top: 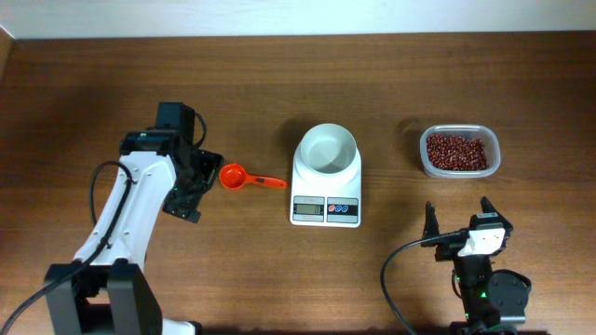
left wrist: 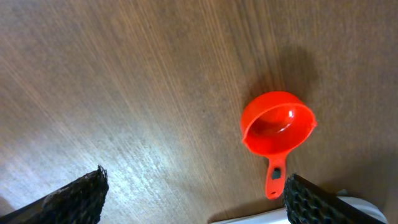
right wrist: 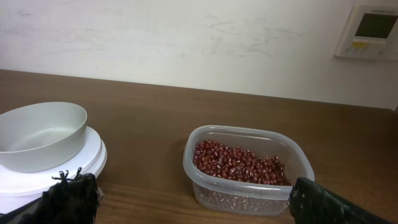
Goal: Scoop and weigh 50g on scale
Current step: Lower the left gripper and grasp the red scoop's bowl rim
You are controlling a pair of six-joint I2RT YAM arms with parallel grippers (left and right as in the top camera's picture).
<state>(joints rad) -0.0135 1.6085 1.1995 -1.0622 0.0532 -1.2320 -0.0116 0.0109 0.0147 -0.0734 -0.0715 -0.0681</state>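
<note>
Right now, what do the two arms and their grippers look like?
The left arm wears white shells over black joints, a black cable looping beside it; the left gripper is black. The right gripper has black fingers with knobbly pads on a white housing, and a second cable curves behind it.

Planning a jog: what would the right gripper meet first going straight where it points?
Probably the white wall, passing above the clear tub of beans, straight ahead between the right gripper's open fingers, with nothing else seen in between. Depth and height are unclear, so it might catch the rim.
</note>
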